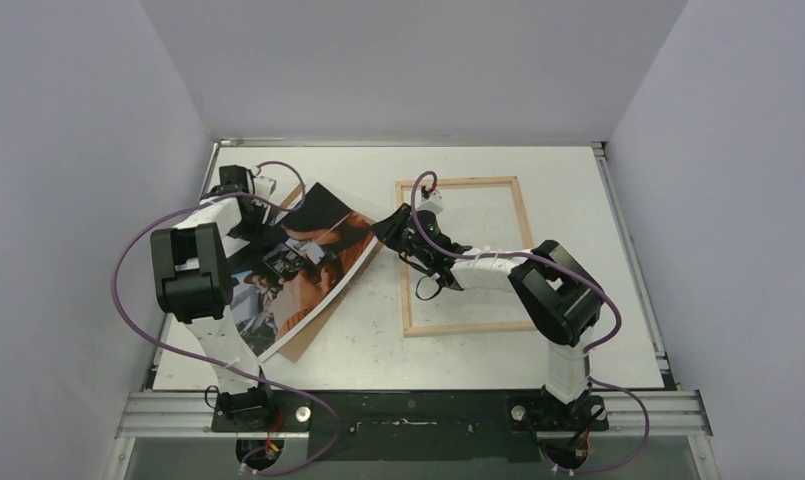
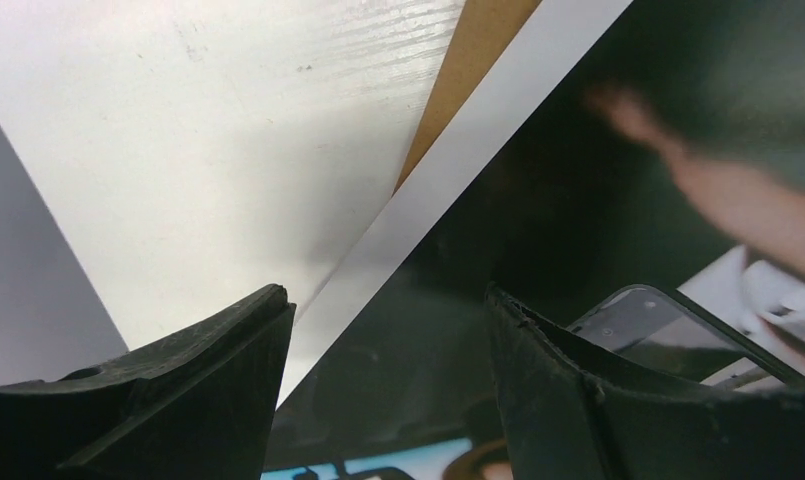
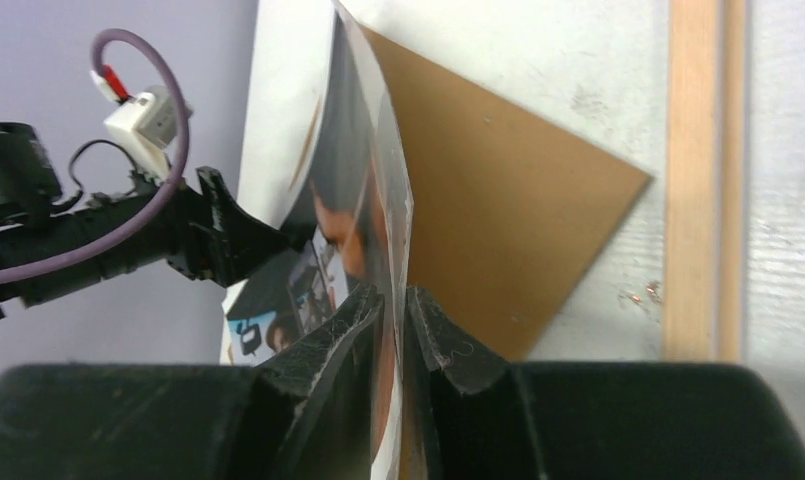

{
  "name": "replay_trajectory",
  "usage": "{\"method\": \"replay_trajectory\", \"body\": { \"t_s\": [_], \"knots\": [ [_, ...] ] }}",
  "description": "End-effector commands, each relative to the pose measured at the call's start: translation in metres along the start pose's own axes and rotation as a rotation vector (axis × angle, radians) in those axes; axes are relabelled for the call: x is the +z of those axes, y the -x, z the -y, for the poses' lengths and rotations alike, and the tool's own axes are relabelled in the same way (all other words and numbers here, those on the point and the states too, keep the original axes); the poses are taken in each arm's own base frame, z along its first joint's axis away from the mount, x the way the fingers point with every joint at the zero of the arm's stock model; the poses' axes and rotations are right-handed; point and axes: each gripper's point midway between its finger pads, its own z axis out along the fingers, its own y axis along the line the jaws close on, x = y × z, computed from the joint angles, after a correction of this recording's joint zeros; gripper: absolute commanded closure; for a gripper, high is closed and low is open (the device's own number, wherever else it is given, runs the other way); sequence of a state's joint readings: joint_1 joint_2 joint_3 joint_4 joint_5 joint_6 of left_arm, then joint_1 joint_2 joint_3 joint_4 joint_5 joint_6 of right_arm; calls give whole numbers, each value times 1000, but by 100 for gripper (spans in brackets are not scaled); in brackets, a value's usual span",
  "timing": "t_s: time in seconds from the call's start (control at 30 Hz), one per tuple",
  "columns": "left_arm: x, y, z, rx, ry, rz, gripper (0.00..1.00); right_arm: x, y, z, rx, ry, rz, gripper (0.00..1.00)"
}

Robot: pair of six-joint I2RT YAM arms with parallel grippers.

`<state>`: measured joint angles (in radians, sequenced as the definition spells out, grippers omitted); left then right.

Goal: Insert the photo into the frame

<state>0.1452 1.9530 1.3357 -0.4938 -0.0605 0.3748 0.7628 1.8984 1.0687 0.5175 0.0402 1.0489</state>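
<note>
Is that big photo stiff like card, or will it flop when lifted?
Probably floppy: the photo bows upward where the right claw pinches its edge. Its glossy sheen suggests it may slip. It looks thin, so likely light and easily creased.

robot lab: plain-walled white test table [image 1: 578, 200]

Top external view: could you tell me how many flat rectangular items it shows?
3: the photo at left, the brown backing panel under it, the frame at right. Others could be hidden underneath.
</note>
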Motion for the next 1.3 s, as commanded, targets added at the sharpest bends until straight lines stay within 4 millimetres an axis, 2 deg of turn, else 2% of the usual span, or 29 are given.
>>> {"method": "replay_trajectory", "body": {
  "t_s": [0.0, 0.23, 0.43, 0.6, 0.77, 0.83, 1.1, 1.2, 1.27],
  "knots": [
    [8, -8, 5, 119, 74, -10, 32, 0, 13, -10, 58, 77, 42, 82],
    [14, -19, 7, 188, 105, -27, 34, 11, 27, -3, 131, 143, 45, 67],
    [13, -17, 9, 228, 123, -17, 41, 21, 24, -5, 177, 183, 26, 62],
    [13, -16, 9, 253, 138, -15, 42, 24, 27, -4, 209, 193, 36, 67],
    [13, -14, 9, 254, 141, -16, 42, 23, 37, -9, 209, 194, 57, 88],
    [12, -14, 8, 247, 141, -18, 42, 22, 42, -13, 209, 198, 65, 91],
    [0, -5, -1, 229, 173, 8, 41, 7, 65, -36, 204, 286, 107, 90],
    [-7, -2, -4, 213, 168, 10, 41, 5, 73, -47, 167, 295, 115, 86],
    [-10, 0, -5, 208, 171, 17, 41, 2, 78, -54, 148, 304, 120, 78]
  ]
}}
